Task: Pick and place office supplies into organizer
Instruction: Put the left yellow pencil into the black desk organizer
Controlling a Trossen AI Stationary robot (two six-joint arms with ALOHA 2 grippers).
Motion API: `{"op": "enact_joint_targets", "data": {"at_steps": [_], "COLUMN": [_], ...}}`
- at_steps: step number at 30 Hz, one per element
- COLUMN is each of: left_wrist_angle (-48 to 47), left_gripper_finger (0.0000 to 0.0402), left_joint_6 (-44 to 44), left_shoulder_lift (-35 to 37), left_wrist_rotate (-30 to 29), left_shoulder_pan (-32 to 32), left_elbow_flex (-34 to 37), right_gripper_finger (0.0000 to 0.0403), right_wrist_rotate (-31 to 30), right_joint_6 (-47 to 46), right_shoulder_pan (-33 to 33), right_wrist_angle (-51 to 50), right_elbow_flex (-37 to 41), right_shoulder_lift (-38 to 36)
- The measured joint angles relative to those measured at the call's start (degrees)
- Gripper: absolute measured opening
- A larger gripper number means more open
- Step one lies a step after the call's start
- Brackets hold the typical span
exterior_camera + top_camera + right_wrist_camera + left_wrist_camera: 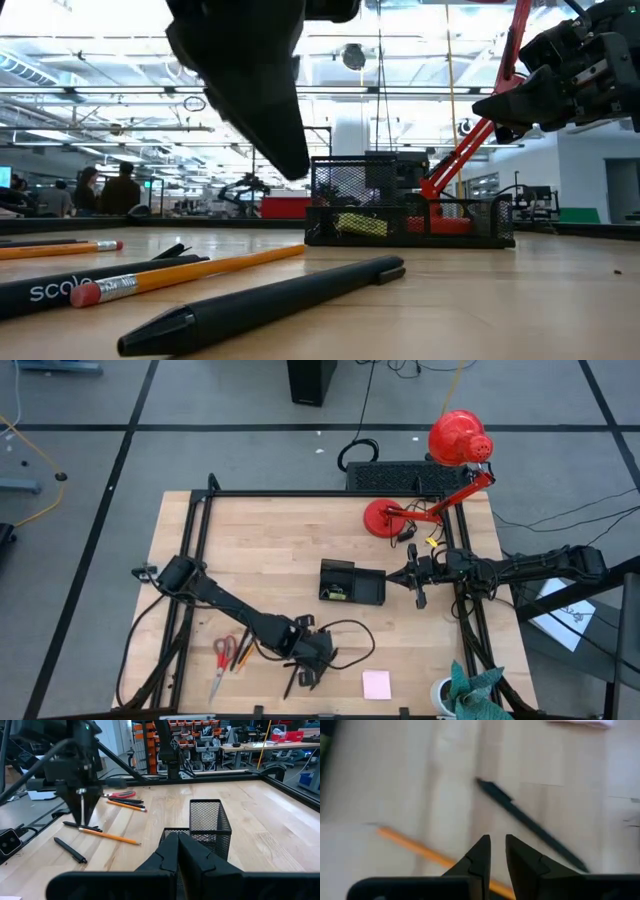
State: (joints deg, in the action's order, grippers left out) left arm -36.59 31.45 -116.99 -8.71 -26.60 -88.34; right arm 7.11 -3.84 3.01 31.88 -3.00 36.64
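My left gripper (303, 682) low over pencil (425, 851) and pen (530, 822) near table (260, 550) front edge, fingers narrowly apart, empty. Right gripper (405, 576) shut beside organizer (350, 582), mid-table.

Organizer (351, 582) mid-desk (260, 540), lamp (400, 515) behind it. Scissors (222, 660) at front left, pencils (243, 653) just beside; pen (290, 682) further right; pad (376, 684) right of that, front edge.

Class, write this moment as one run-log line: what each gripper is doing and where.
left gripper: over orange pencil, nearly shut, nothing held | right gripper: shut, waiting beside organizer
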Motion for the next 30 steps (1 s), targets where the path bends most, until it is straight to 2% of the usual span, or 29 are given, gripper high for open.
{"op": "enact_joint_targets", "data": {"at_steps": [2,4,10,14,21,30], "left_wrist_angle": [-3.1,-5.6,-10.6,-9.5,-7.8,-8.2], "left_gripper_finger": [0.0062,0.0062,0.0062,0.0062,0.0063,0.0065], "left_joint_6": [-2.9,-9.6,-36.8,-54.3,-75.9,-88.9], "left_shoulder_lift": [0.0,0.0,0.0,0.0,-1.5,-1.6], "left_wrist_rotate": [-1.7,-2.2,-3.4,-4.0,-4.6,-4.8], "left_shoulder_pan": [0.1,0.1,-0.3,-0.1,1.0,3.6], "left_elbow_flex": [-1.0,-1.0,-1.0,-1.0,-0.3,3.2], "right_gripper_finger": [0.0004,0.0004,0.0004,0.0004,0.0004,0.0004], "right_wrist_rotate": [0.0,0.0,0.1,0.1,0.1,0.0], "right_joint_6": [0.0,0.0,0.0,0.0,0.0,-1.1], "right_shoulder_pan": [0.0,0.0,0.0,0.0,0.0,0.0], "right_wrist_angle": [0.0,0.0,0.0,0.0,-0.5,-0.9], "right_elbow_flex": [0.0,0.0,0.0,0.0,0.0,0.0], "right_shoulder_lift": [0.0,0.0,0.0,0.0,0.0,0.8]}}
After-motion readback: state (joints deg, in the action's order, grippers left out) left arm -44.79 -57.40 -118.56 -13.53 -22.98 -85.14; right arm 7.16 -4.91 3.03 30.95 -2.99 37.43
